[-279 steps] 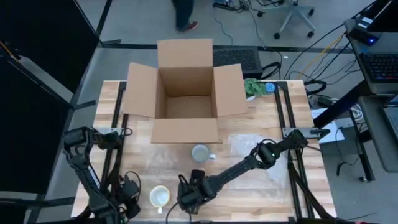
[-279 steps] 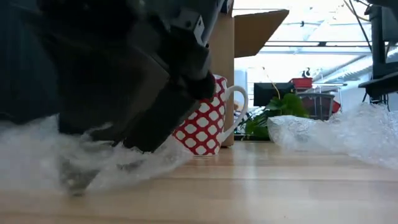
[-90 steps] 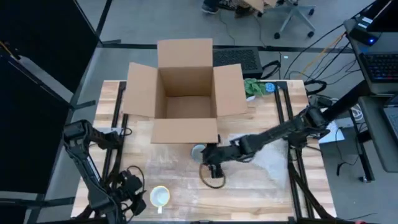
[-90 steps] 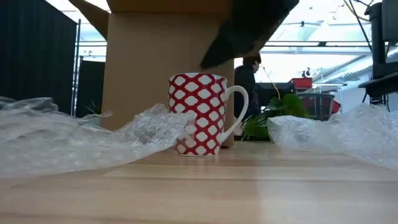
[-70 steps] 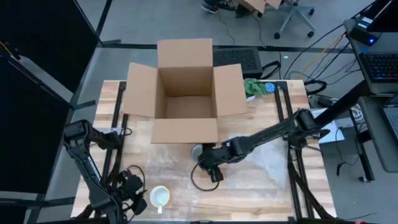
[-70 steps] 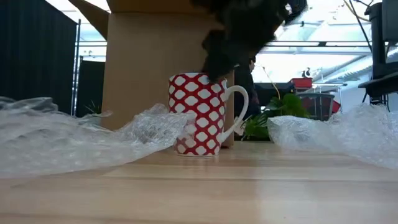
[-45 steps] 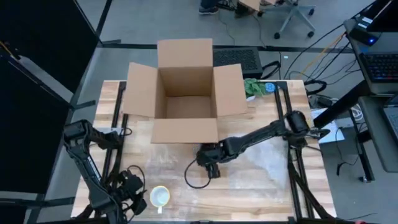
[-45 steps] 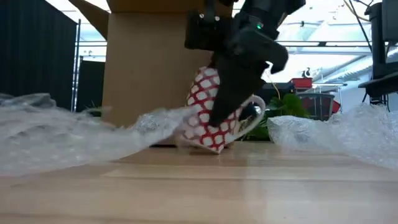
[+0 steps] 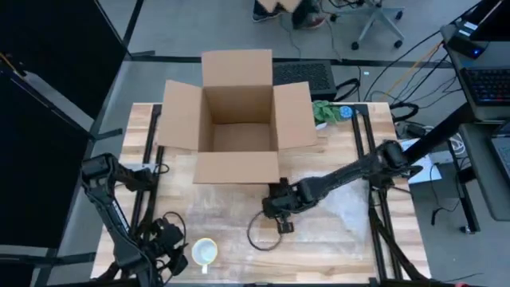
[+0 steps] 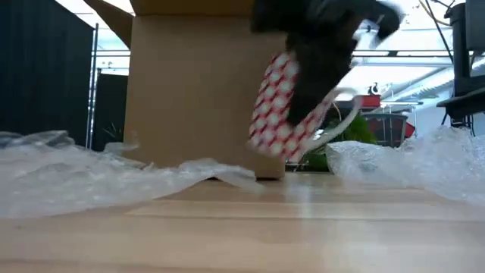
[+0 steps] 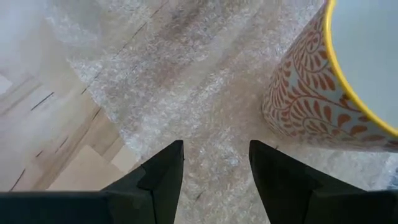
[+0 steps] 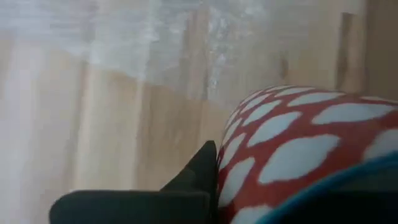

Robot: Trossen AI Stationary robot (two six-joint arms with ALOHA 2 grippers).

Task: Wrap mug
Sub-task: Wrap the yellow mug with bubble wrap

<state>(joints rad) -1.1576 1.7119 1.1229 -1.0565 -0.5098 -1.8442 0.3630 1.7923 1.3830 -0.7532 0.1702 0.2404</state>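
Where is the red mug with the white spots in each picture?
High view: not visible; the right pincer covers that spot.
Low view: red mug tilted and lifted off the table, held from above, right of centre.
Left wrist view: not in it; only an orange-patterned mug.
Right wrist view: fills the lower right.
Shared landmark: the cardboard box, behind the mug in the low view.

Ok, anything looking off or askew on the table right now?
Yes: the red-and-white mug is tilted and off the table, held up by the right gripper in front of the cardboard box. The bubble wrap lies crumpled beside it.
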